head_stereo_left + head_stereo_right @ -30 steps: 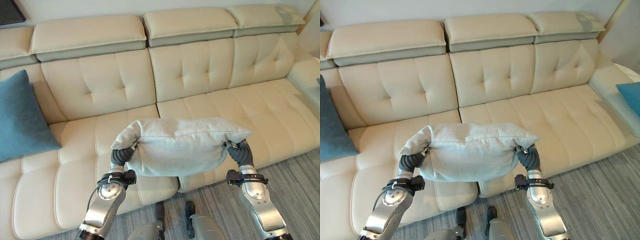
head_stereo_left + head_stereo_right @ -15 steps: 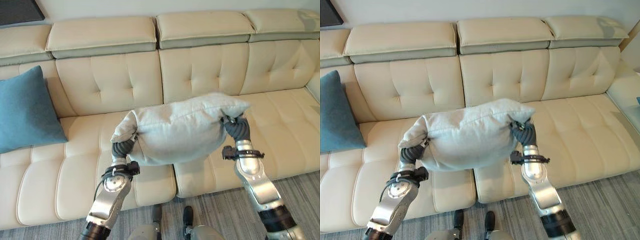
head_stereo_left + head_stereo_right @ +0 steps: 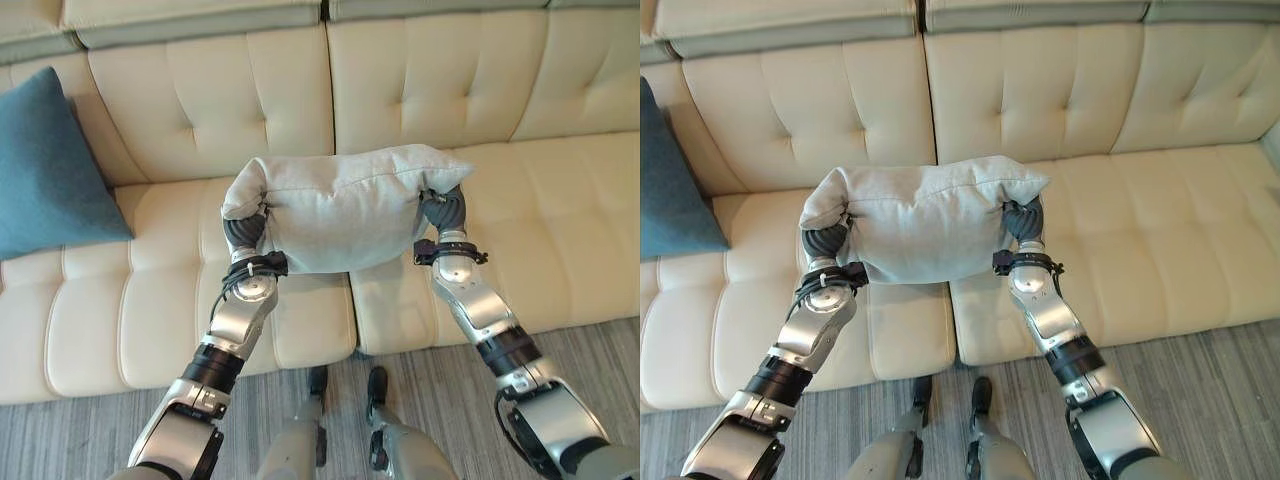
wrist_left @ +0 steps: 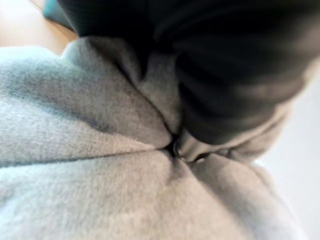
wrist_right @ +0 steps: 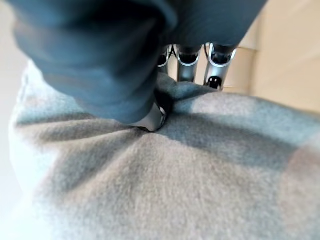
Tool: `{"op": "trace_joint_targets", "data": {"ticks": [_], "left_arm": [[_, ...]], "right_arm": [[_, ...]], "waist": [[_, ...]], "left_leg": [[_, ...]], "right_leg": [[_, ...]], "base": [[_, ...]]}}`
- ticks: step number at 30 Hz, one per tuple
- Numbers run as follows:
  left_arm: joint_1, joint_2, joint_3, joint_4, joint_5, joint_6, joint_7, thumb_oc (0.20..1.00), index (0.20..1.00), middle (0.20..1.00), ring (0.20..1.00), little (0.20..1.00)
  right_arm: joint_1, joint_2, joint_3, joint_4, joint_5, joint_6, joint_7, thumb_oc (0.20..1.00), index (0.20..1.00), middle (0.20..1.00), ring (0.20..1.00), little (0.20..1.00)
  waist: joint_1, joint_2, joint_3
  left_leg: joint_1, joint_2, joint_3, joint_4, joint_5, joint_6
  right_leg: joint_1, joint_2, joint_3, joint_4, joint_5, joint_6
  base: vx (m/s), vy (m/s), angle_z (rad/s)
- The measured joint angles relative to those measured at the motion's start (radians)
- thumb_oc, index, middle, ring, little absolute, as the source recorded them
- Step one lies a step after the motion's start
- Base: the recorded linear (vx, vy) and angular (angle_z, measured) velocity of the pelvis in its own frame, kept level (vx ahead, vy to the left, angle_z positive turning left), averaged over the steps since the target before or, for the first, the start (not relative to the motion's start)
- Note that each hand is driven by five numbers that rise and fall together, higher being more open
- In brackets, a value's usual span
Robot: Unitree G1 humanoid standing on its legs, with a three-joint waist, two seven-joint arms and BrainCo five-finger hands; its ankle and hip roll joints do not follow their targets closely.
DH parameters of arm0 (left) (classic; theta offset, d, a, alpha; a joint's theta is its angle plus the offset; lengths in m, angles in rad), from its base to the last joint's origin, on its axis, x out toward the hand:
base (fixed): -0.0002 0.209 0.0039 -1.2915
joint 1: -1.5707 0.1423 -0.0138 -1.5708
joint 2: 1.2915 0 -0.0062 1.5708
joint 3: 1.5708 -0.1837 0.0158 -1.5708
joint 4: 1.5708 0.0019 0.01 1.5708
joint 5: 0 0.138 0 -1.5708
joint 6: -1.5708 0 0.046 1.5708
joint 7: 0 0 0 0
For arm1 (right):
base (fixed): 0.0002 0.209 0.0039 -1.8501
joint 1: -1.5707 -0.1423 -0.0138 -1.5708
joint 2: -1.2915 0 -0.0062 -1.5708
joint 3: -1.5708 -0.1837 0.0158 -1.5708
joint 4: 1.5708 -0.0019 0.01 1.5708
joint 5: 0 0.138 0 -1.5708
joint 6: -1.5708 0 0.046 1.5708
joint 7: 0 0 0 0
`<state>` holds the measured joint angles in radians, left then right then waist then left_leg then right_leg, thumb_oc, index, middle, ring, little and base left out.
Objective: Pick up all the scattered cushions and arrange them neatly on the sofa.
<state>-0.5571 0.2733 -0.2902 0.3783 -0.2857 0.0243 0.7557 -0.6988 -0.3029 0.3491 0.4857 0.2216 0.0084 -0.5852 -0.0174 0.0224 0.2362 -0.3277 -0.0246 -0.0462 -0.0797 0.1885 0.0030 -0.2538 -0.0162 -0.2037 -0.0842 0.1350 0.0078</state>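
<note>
Cream sofa, both hands pinching grey cushion ends

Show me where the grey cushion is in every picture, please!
Left eye view: grey cushion in the middle, held between the left hand and the right hand over the sofa.
Right eye view: cushion left of centre, above the seat.
Left wrist view: grey fabric bunched close to the camera.
Right wrist view: grey fabric under the fingers.
Shared landmark: the blue cushion at the sofa's left.
</note>
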Motion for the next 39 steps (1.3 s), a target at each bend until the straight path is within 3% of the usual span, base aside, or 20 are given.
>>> {"op": "trace_joint_targets", "data": {"ticks": [3,4,5,6,8,13,15,18,24,27,28,31,33,35,36,37,39], "left_arm": [[-0.126,-0.015,-0.032,0.126,0.001,-0.035,0.034,0.2,0.2,0.2,0.2,0.2],[-0.222,-0.024,-0.043,0.241,-0.002,-0.041,0.037,0.206,0.206,0.206,0.206,0.206],[-0.287,-0.017,-0.055,0.302,-0.009,-0.043,0.038,0.46,0.46,0.46,0.46,0.46],[-0.391,-0.016,-0.087,0.402,-0.013,-0.037,0.037,1.0,1.0,1.0,1.0,1.0],[-0.468,0.01,-0.112,0.45,-0.02,-0.034,0.019,1.0,1.0,1.0,1.0,1.0],[-0.599,0.075,-0.061,0.619,-0.343,-0.06,-0.167,1.0,1.0,1.0,1.0,1.0],[-0.6,0.128,-0.011,0.605,-0.474,-0.064,-0.213,1.0,1.0,1.0,1.0,1.0],[-0.585,0.246,0.037,0.591,-0.605,-0.074,-0.257,1.0,1.0,1.0,1.0,1.0],[-0.456,0.383,0.102,0.502,-0.63,-0.065,-0.327,1.0,1.0,1.0,1.0,1.0],[-0.232,0.521,0.127,0.394,-0.454,-0.04,-0.392,1.0,1.0,1.0,1.0,1.0],[-0.181,0.528,0.151,0.384,-0.426,-0.037,-0.399,1.0,1.0,1.0,1.0,1.0],[-0.012,0.515,0.229,0.318,-0.36,-0.03,-0.427,1.0,1.0,1.0,1.0,1.0],[0.198,0.461,0.312,0.171,-0.302,-0.03,-0.46,1.0,1.0,1.0,1.0,1.0],[0.385,0.319,0.395,0.071,-0.267,-0.04,-0.462,1.0,1.0,1.0,1.0,1.0],[0.485,0.243,0.381,0.061,-0.241,-0.028,-0.47,1.0,1.0,1.0,1.0,1.0],[0.563,0.193,0.386,0.059,-0.232,0.013,-0.486,1.0,1.0,1.0,1.0,1.0],[0.621,0.144,0.38,0.052,-0.192,0.022,-0.5,1.0,1.0,1.0,1.0,1.0]], "right_arm": [[-0.118,0.027,0.0,0.157,0.021,-0.031,-0.035,0.2,0.2,0.2,0.2,0.2],[-0.211,0.036,0.001,0.281,0.04,-0.026,-0.044,1.0,1.0,1.0,1.0,1.0],[-0.273,0.03,0.018,0.343,0.05,-0.021,-0.045,1.0,1.0,1.0,1.0,1.0],[-0.366,0.015,0.055,0.433,0.056,-0.014,-0.043,1.0,1.0,1.0,1.0,1.0],[-0.435,-0.022,0.091,0.464,0.054,0.005,-0.033,1.0,1.0,1.0,1.0,1.0],[-0.547,-0.132,0.13,0.548,0.054,0.064,0.017,1.0,1.0,1.0,1.0,1.0],[-0.548,-0.167,0.053,0.539,0.07,0.064,-0.003,1.0,1.0,1.0,1.0,1.0],[-0.538,-0.276,-0.029,0.511,0.238,0.056,0.015,1.0,1.0,1.0,1.0,1.0],[-0.364,-0.368,-0.214,0.371,0.371,-0.016,0.065,1.0,1.0,1.0,1.0,1.0],[-0.145,-0.402,-0.355,0.322,0.403,-0.051,0.104,1.0,1.0,1.0,1.0,1.0],[-0.092,-0.403,-0.383,0.331,0.41,-0.05,0.111,1.0,1.0,1.0,1.0,1.0],[0.07,-0.389,-0.435,0.297,0.408,-0.049,0.148,1.0,1.0,1.0,1.0,1.0],[0.271,-0.359,-0.45,0.195,0.375,-0.037,0.218,1.0,1.0,1.0,1.0,1.0],[0.463,-0.259,-0.52,0.085,0.283,-0.026,0.252,1.0,1.0,1.0,1.0,1.0],[0.559,-0.21,-0.501,0.08,0.236,-0.017,0.274,1.0,1.0,1.0,1.0,1.0],[0.606,-0.166,-0.497,0.103,0.205,0.041,0.302,1.0,1.0,1.0,1.0,1.0],[0.669,-0.123,-0.498,0.128,0.146,0.043,0.318,1.0,1.0,1.0,1.0,1.0]], "waist": [[0.0,0.002,0.033],[0.0,0.0,0.034],[0.0,-0.001,0.035],[0.0,-0.002,0.037],[-0.004,-0.006,0.041],[-0.01,-0.007,0.041],[-0.015,-0.006,0.042],[-0.022,-0.008,0.046],[-0.029,-0.011,0.048],[-0.032,-0.011,0.047],[-0.027,-0.012,0.047],[-0.027,-0.013,0.041],[-0.025,-0.017,0.028],[-0.023,-0.018,0.018],[-0.02,-0.023,-0.012],[-0.018,-0.03,-0.024],[-0.024,-0.036,-0.034]], "left_leg": [[-0.015,0.003,0.0,0.0,0.002,-0.001],[-0.029,0.005,0.0,0.0,0.002,-0.005],[-0.041,0.007,-0.001,0.0,0.001,-0.012],[-0.058,0.008,-0.001,0.0,0.011,-0.014],[-0.063,0.009,0.0,0.0,0.016,-0.008],[-0.062,0.009,0.001,0.0,0.017,-0.007],[-0.054,0.009,0.001,0.0,0.017,-0.006],[-0.019,0.009,0.001,0.0,0.017,-0.006],[0.058,0.01,0.0,-0.001,0.007,-0.018],[0.1,0.011,0.002,-0.005,-0.02,-0.03],[0.107,0.011,0.002,-0.008,-0.021,-0.029],[0.123,0.009,0.006,-0.008,-0.033,-0.012],[0.141,0.008,0.007,-0.008,-0.038,-0.005],[0.177,0.004,0.019,-0.002,-0.041,-0.005],[0.19,0.002,0.026,-0.009,-0.049,-0.002],[0.202,0.001,0.029,-0.009,-0.058,0.004],[0.205,-0.001,0.029,-0.009,-0.059,0.003]], "right_leg": [[-0.016,0.004,0.0,0.0,0.004,-0.002],[-0.029,0.006,-0.001,0.0,0.004,-0.002],[-0.041,0.007,-0.001,0.0,0.007,-0.005],[-0.057,0.008,-0.003,0.0,0.017,-0.009],[-0.064,0.009,-0.005,0.0,0.018,-0.01],[-0.062,0.008,-0.007,0.0,0.019,-0.01],[-0.052,0.008,-0.009,0.0,0.019,-0.01],[-0.016,0.008,-0.011,0.0,0.018,-0.01],[0.064,0.008,-0.012,0.0,0.005,-0.004],[0.106,0.008,-0.011,0.0,-0.006,-0.004],[0.112,0.007,-0.011,0.0,-0.006,-0.004],[0.128,0.005,-0.008,0.0,-0.022,0.006],[0.146,0.003,-0.004,-0.001,-0.025,0.006],[0.179,-0.001,-0.002,-0.001,-0.021,0.002],[0.192,-0.003,0.007,-0.001,-0.03,0.005],[0.2,-0.005,0.012,-0.001,-0.034,0.007],[0.204,-0.008,0.011,0.0,-0.034,0.008]], "base": [[0.0,0.0,0.0],[0.0,0.0,0.0],[0.0,0.0,0.0],[0.0,0.0,0.0],[0.0,0.0,0.0],[0.01,0.007,0.0],[0.05,0.02,0.03],[0.06,0.009,0.03],[0.06,0.026,0.03],[0.05,0.054,-0.03],[0.03,0.067,0.0],[0.0,0.069,0.0],[-0.02,0.071,-0.03],[-0.05,0.078,-0.05],[-0.08,0.097,-0.17],[-0.08,0.098,-0.16],[-0.07,0.086,-0.03]]}}
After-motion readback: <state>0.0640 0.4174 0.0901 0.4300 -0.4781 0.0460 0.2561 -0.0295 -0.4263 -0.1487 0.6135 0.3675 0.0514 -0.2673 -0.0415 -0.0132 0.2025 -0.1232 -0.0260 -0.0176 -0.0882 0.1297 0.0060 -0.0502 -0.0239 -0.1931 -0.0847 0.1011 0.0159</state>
